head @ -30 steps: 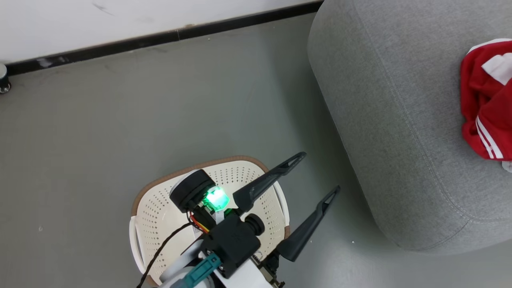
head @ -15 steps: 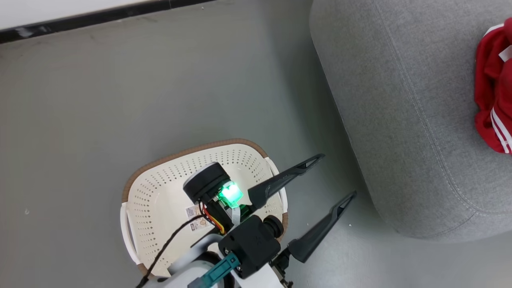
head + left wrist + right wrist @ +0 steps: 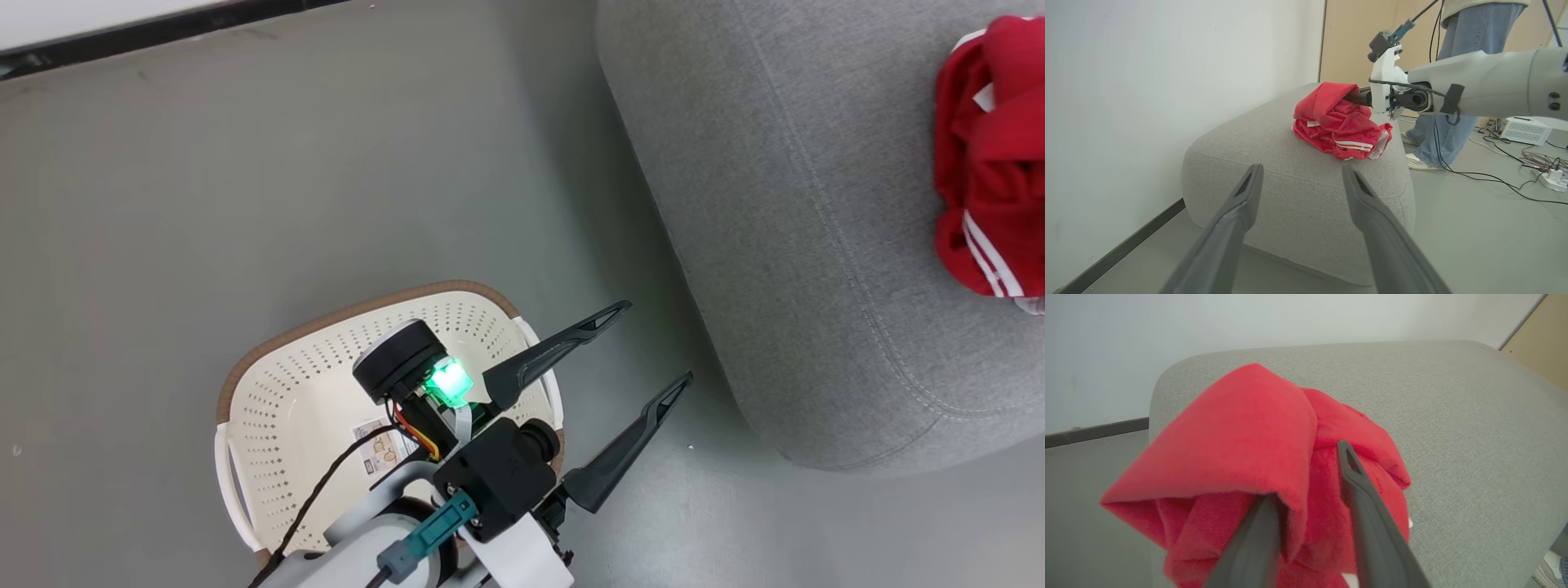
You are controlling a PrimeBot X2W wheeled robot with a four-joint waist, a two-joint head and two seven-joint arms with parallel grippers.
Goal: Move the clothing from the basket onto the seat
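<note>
One basket (image 3: 273, 425), no clothing visible inside, sits on the floor (image 3: 245, 204) at left. The left jaws hang apart above it, angled toward the seat (image 3: 775, 204). Further right, the clothing (image 3: 992, 180) lies heaped on the seat. The right jaws reach in level and apart, a fold draped over one side. They should probably back out slowly so nothing drags off.
</note>
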